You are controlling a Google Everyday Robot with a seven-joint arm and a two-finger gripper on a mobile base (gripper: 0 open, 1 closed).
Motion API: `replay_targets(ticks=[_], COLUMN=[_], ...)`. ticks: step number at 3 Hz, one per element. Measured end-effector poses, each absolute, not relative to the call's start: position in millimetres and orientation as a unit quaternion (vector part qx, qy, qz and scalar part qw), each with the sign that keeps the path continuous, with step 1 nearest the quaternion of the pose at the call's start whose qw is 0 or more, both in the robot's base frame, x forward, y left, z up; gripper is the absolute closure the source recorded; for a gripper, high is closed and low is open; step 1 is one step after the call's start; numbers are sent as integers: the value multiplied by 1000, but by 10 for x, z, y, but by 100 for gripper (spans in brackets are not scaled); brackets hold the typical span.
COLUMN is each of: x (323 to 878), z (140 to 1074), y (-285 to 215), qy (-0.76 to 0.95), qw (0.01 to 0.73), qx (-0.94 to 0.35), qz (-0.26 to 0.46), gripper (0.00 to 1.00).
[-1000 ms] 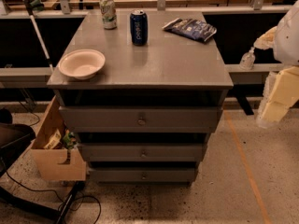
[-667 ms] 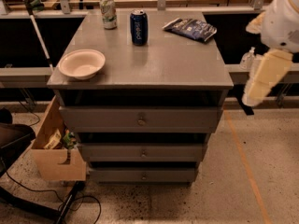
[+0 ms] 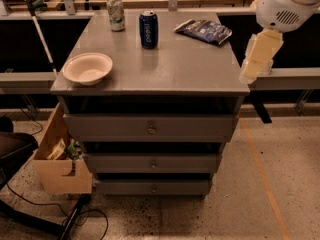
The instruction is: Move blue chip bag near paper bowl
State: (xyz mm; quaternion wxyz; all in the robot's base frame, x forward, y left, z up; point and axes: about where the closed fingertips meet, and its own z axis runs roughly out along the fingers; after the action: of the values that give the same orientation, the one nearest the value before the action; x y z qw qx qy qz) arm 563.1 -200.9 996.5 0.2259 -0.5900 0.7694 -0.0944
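The blue chip bag (image 3: 203,31) lies flat at the back right of the grey table top (image 3: 190,69). The paper bowl (image 3: 87,68) sits at the front left corner, far from the bag. My gripper (image 3: 249,73) hangs cream-coloured under the white arm joint (image 3: 290,4). It is just off the table's right edge, to the right of and in front of the bag, and touches nothing. It looks empty.
An upright blue soda can (image 3: 148,29) stands at the back centre, and a pale green can (image 3: 116,13) at the back left. The table has three drawers (image 3: 150,129) below. A cardboard box (image 3: 57,166) sits on the floor at the left, with cables nearby.
My arm and gripper have moved left and upward, from beside the table toward its right edge. The bag, bowl and cans have not moved.
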Motion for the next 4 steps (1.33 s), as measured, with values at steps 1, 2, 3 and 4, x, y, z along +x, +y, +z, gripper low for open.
replay_targets(ticks=[1, 2, 3, 4], x=[5893, 6623, 7258, 7813], z=[9915, 9860, 9984, 9952], y=[-1972, -2109, -2260, -2273], qy=[768, 788, 802, 807], qw=[238, 273, 349, 412], qx=[-587, -543, -476, -419], qz=[-94, -101, -98, -63], gripper=[0, 0, 0, 0])
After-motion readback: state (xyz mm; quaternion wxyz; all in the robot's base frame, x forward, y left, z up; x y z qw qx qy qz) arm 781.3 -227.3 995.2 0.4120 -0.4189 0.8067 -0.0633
